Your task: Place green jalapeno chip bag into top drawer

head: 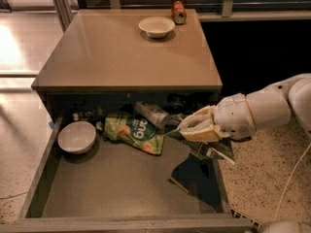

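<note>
The top drawer (121,188) is pulled open under the table. The green jalapeno chip bag (154,113) is held in my gripper over the drawer's right side. My gripper (183,125) reaches in from the right over the drawer's right rear part. A brighter green flat pouch (132,131) lies just left of and in front of a clear bottle at the back.
A white bowl (77,137) sits in the drawer's left rear. On the tabletop (107,57) stand another white bowl (156,26) and a red can (178,12) at the far edge. A dark sponge lies on the drawer's right floor.
</note>
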Available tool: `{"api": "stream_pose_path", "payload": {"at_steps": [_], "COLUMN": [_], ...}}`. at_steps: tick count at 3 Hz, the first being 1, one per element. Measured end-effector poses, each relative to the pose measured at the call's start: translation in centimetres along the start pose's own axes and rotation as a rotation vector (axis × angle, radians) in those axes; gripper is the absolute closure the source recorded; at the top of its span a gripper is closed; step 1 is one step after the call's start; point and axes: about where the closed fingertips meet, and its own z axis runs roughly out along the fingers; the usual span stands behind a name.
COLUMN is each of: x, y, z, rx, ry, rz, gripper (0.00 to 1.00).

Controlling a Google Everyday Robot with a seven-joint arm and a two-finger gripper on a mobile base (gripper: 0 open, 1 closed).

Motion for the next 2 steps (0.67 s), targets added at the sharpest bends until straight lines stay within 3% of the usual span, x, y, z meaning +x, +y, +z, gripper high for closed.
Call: {"api": "stream_pose_path", "payload": {"at_steps": [2], "x": [3.1], "y": [1.2], "z": [2.2], "rx": [-0.071], "ry": [0.032], "rz": [0.052], "gripper": [1.00]}}
